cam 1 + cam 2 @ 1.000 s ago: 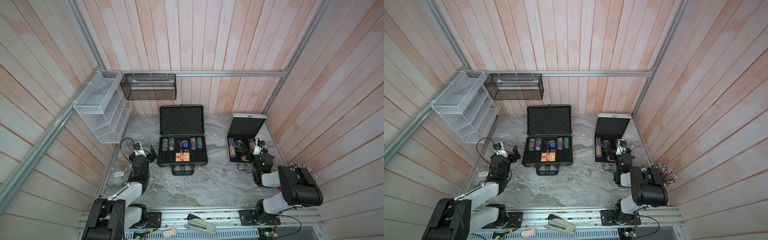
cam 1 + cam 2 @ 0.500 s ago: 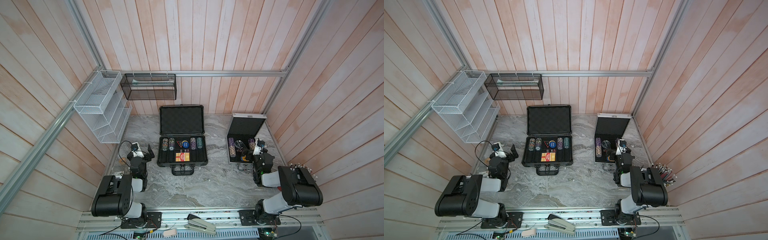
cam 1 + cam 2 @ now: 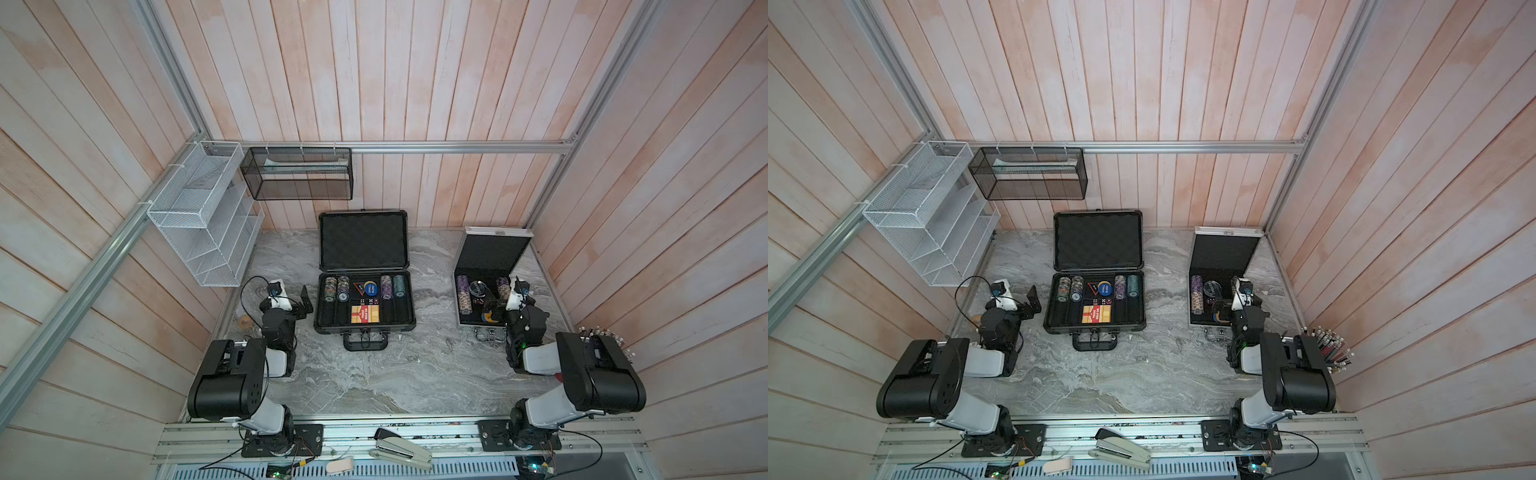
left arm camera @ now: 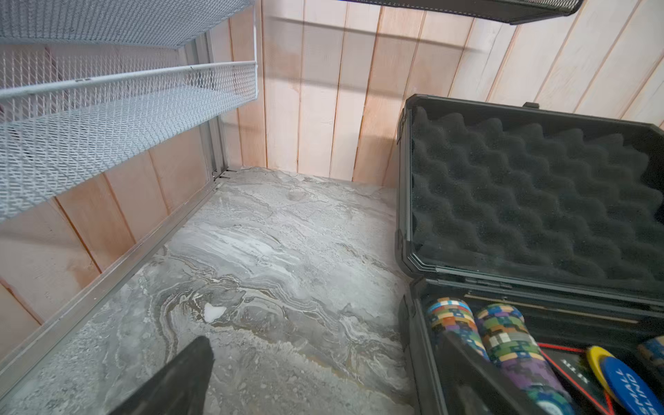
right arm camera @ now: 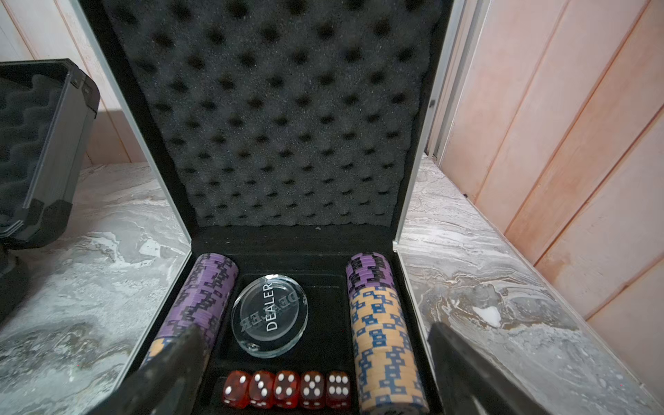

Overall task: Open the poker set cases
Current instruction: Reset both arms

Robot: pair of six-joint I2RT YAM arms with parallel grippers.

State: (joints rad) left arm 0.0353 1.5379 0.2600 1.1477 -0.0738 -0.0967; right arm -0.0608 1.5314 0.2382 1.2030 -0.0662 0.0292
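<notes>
Both poker set cases stand open on the marble table. The larger dark grey case point(image 3: 365, 320) sits mid-table with its foam-lined lid point(image 3: 363, 243) upright, chip rows and a card deck inside. The smaller silver case point(image 3: 460, 307) stands at the right, lid point(image 3: 1223, 253) raised, holding chips, a dealer button point(image 5: 269, 316) and several red dice. My left gripper point(image 3: 297, 302) hangs open just left of the large case, one finger point(image 4: 179, 377) over bare table, the other over the case's edge. My right gripper point(image 5: 316, 363) is open above the silver case's front, empty.
A white wire rack point(image 3: 203, 216) hangs on the left wall above the left gripper, a black mesh basket point(image 3: 299, 174) on the back wall. Pens point(image 3: 602, 332) stand at the right wall, a stapler point(image 3: 401, 451) lies on the front rail. Wooden walls close three sides.
The left arm's elbow has swung forward, its gripper moved slightly forward but still left of the large case. The right arm and both cases have not moved.
</notes>
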